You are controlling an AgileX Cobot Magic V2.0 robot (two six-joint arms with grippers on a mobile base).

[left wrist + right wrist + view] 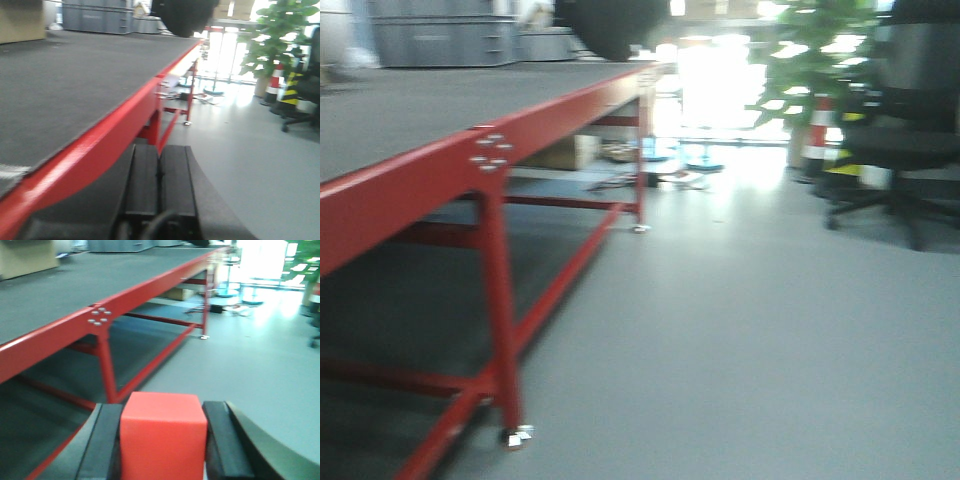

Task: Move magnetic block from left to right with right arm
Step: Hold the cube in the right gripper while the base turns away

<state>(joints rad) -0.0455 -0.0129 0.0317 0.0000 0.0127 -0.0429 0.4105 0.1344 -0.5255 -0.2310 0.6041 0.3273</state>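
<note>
The magnetic block (pixel 163 437), a plain red cube, fills the bottom of the right wrist view, clamped between the two black fingers (pixel 105 440) of my right gripper (pixel 163 410), which is shut on it. The block hangs in the air beside the red-framed table (pixel 60 335), over the grey floor. In the left wrist view my left gripper (pixel 160 165) is shut, its two black pads pressed together with nothing between them, just below the table's red edge strip (pixel 90 150). Neither gripper shows in the front view.
The long table with a dark grey mat (pixel 410 110) and red legs (pixel 500 300) runs along the left. Grey crates (pixel 440 40) stand at its far end. A potted plant (pixel 820 60), a striped cone (pixel 817 130) and an office chair (pixel 900 150) stand at the right.
</note>
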